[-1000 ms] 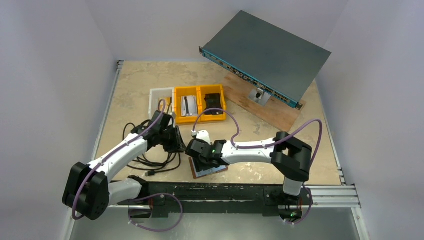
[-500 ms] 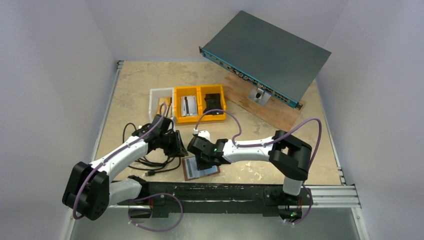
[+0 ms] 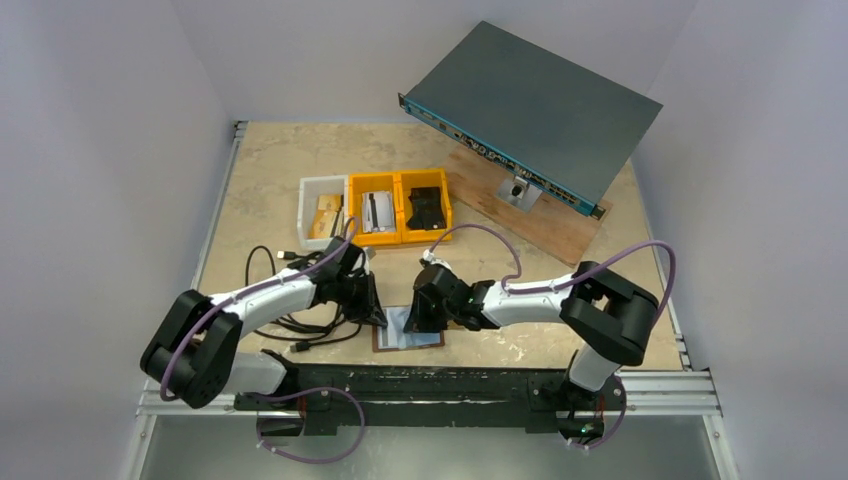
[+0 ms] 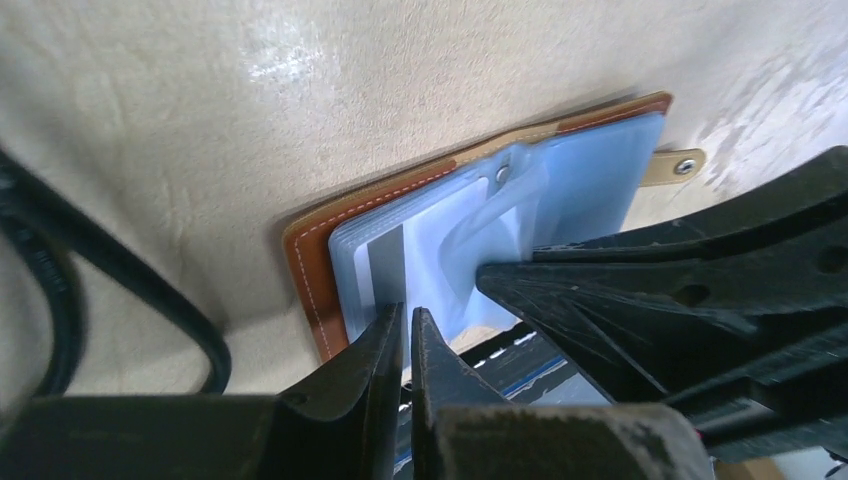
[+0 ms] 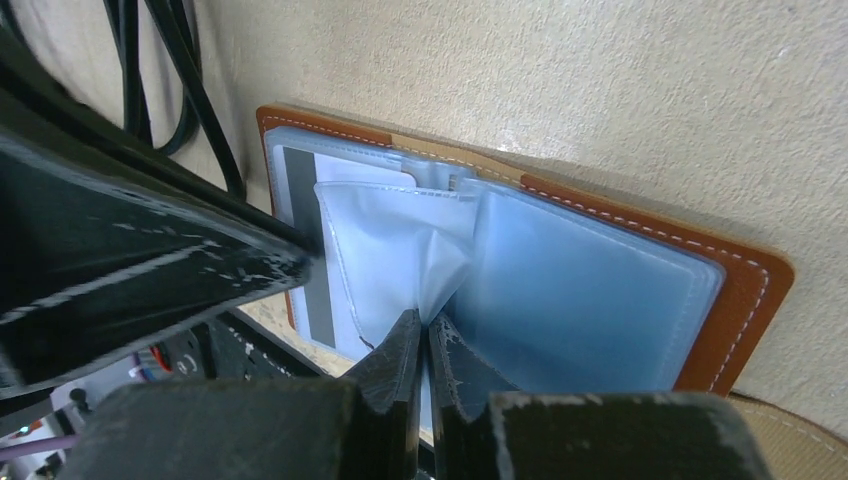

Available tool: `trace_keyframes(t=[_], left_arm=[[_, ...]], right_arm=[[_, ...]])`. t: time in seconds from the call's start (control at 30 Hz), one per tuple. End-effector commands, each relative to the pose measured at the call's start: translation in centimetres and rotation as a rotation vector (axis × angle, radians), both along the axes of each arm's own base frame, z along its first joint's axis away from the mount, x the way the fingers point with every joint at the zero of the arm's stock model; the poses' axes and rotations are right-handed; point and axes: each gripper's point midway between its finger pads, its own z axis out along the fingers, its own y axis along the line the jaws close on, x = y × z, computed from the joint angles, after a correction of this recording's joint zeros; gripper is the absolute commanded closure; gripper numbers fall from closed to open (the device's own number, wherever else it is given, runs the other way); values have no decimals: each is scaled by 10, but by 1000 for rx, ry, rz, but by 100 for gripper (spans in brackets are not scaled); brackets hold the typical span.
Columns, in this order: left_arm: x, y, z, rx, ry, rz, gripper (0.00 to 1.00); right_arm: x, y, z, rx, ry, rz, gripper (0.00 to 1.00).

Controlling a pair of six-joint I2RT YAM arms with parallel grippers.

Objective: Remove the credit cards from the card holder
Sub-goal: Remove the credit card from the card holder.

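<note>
Fingers, top view: left gripper (image 3: 381, 320) and right gripper (image 3: 425, 322) both point down at the card holder (image 3: 410, 338), which lies open and flat on the table (image 3: 260, 170), directly under and between the two sets of tips. The finger gaps are too small to judge from here. Beyond the fingers and well apart from them sit a white bin (image 3: 305, 205) with tan credit cards (image 3: 327, 213) in it and two joined yellow bins (image 3: 397, 200), one with pale cards (image 3: 376, 212), the other with a chunky black object (image 3: 427, 208). Black cables (image 3: 300, 325) lie just left of the left fingers. Left wrist view: left fingers (image 4: 370, 365) stand almost together, only a thin slit between them. Their tips are at the near edge of the clear pocket holding the striped card (image 4: 385, 265). Cannot tell whether the slit pinches the pocket edge or nothing. The brown cover (image 4: 320, 270) shows beyond and to the left of the tips. The right gripper's black fingers (image 4: 650, 290) sit close on the right, against the pocket leaves. Right wrist view: right fingers (image 5: 395, 365) are closed tight on a clear pocket leaf of the card holder (image 5: 740, 300), with the film puckered to a peak right at the tips. Just left of the tips the striped card (image 5: 300, 230) sits inside its pocket. The left gripper (image 5: 130, 270) fills the frame further left, its tip at that card's pocket.
</note>
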Motion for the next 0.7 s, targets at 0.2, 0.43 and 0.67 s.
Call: trace_keyframes(t=[0.2, 0.43, 0.67], left_arm=[[2, -13, -17, 58, 2, -9, 98], [2, -14, -17, 68, 3, -10, 100], [6, -17, -9, 59, -9, -10, 100]], right_arm=[[0, -7, -2, 102, 32, -22, 98], [9, 4, 22, 143, -24, 11, 80], [19, 10, 59, 162, -89, 21, 60]])
